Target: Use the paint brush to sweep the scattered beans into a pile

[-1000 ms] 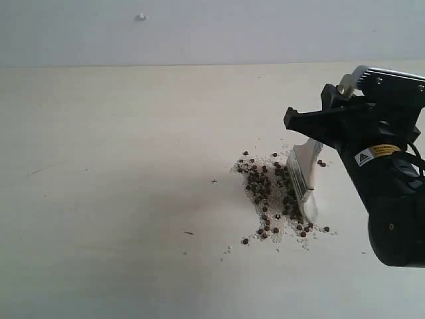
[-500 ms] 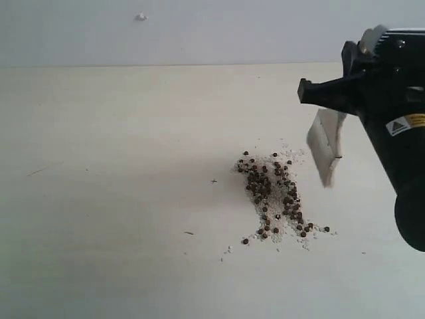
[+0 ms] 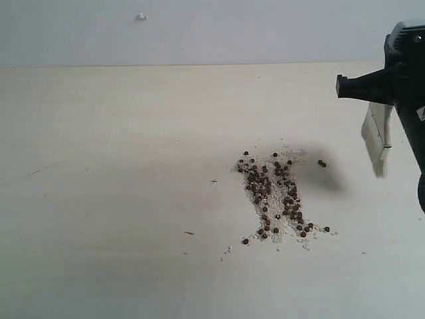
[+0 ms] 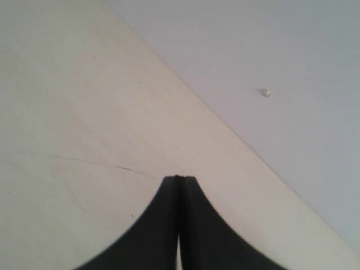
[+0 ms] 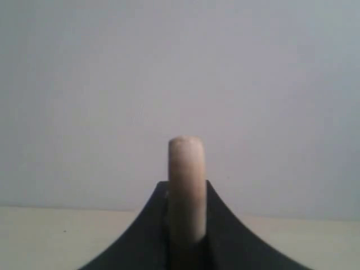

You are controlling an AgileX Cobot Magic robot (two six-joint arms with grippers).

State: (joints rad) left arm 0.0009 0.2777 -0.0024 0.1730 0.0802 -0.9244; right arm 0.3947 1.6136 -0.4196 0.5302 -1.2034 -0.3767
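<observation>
The beans [image 3: 275, 194] lie in a loose heap on the pale table, mixed with fine whitish grains; two stray beans [image 3: 321, 163] sit just to the right of the heap. My right gripper [image 3: 372, 90] hangs at the right edge of the exterior view, shut on the paint brush [image 3: 376, 138], whose whitish bristles hang blurred above the table, clear of the beans. In the right wrist view the cream handle [image 5: 185, 185] stands up between the black fingers [image 5: 222, 225]. My left gripper [image 4: 179, 179] is shut and empty over bare table; it does not show in the exterior view.
The pale table [image 3: 119, 199] runs back to a grey wall [image 3: 199, 30] with a small white mark [image 3: 141, 16]. A tiny dark speck [image 3: 213, 181] and a short dark scrap [image 3: 189, 232] lie left of the heap.
My right gripper has lifted the brush off the heap's right side and carried it up and to the right. The beans have stayed put.
</observation>
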